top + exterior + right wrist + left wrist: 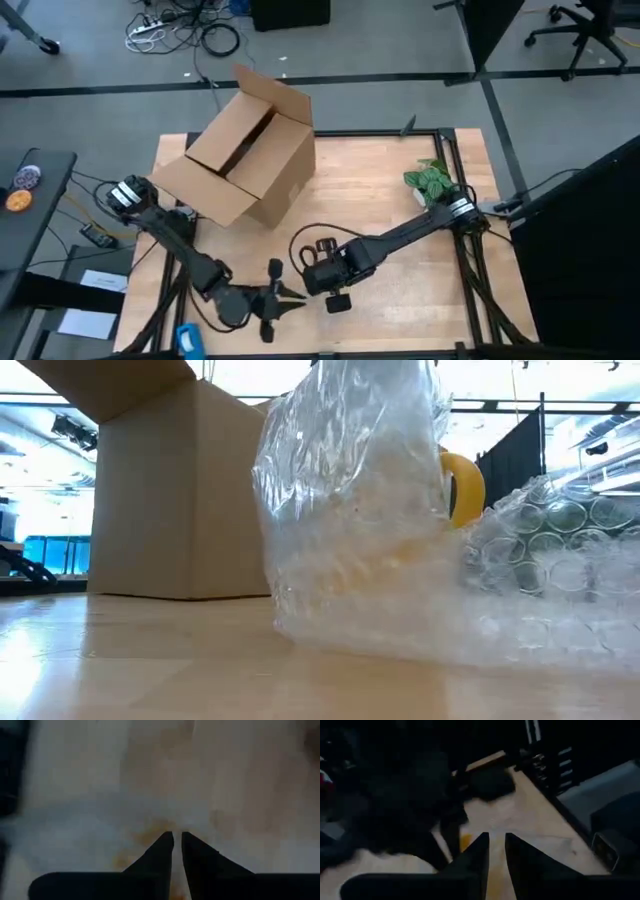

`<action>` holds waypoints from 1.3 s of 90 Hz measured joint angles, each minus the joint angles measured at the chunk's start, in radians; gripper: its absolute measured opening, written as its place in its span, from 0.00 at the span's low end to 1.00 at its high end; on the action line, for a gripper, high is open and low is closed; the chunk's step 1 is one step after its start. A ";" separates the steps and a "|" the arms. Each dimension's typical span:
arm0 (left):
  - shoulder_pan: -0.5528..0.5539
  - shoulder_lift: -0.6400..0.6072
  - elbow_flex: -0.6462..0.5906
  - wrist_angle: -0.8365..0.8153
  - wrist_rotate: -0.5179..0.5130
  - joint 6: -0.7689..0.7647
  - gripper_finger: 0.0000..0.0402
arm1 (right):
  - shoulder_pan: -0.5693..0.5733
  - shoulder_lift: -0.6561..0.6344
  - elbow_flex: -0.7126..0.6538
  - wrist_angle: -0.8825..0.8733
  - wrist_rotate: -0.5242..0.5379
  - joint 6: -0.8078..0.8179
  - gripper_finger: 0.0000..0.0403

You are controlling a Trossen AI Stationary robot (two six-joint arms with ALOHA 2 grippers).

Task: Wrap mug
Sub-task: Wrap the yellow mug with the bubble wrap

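No brand, label or readable writing showed on anything in view. The mug (462, 488), small, glossy and yellow-orange, stood upright in the low view, its long axis vertical, with only the loop handle showing plainly; the handle pointed toward that picture's right. The rest of it sat behind a crinkly clear plastic sheet (350, 510) that rose around it in shiny folds, and bubble wrap (550, 550) with round cells lay heaped just beside the handle. From above, the mug itself was hidden beneath the two arms, near the front middle of the counter (400, 190), a pale wooden top with a dark frame.

The left pincer (285, 297) reached in low from the left, and the left wrist view showed its dark fingers (470, 865) close together with only a narrow gap; whether they gripped anything could not be told. The right pincer (177, 842) came in from the right over the same spot, its tapered fingers nearly meeting above blurred pale plastic tinged with orange; a hold could not be confirmed there either.

A plain brown cardboard box (245, 160), flaps open, stood upright toward the back left of the counter. A small green leafy plant (430, 180) sat by the right arm's base.
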 joint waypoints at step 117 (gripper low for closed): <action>0.250 0.152 0.000 0.036 0.114 -0.154 0.12 | -0.014 -0.006 0.207 -0.250 0.038 0.040 0.05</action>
